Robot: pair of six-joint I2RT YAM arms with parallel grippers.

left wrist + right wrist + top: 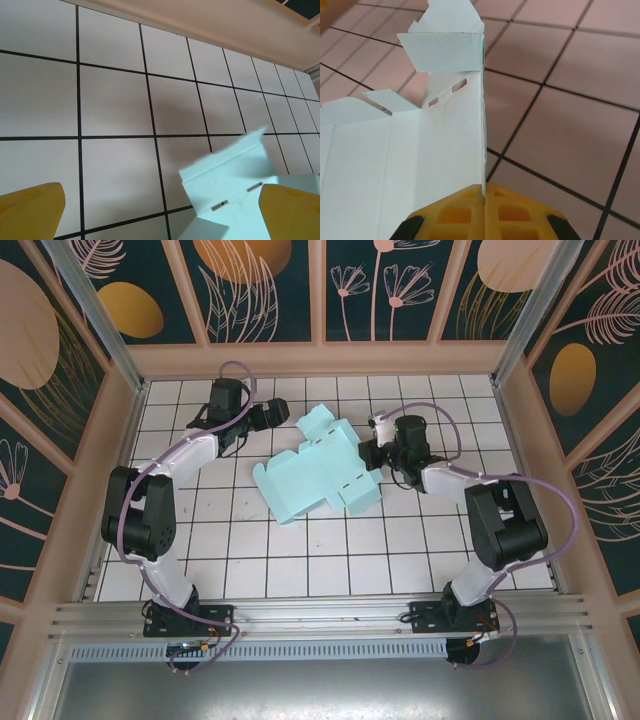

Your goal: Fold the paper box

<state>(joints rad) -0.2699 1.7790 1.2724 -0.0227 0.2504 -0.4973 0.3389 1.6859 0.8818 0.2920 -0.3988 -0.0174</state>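
Note:
The paper box is a pale mint creased cut-out with flaps, lying unfolded in the middle of the tiled floor. My right gripper is at its right edge. In the right wrist view the yellow jaws are pressed together on a raised side panel of the paper box, which stands upright. My left gripper hovers by the card's far left flap. In the left wrist view it stands wide open, and a slotted flap of the paper box reaches in near the right fingertip.
The white tiled floor is ringed by a low tan wooden wall. A metal rail runs along the near edge where both arm bases are bolted.

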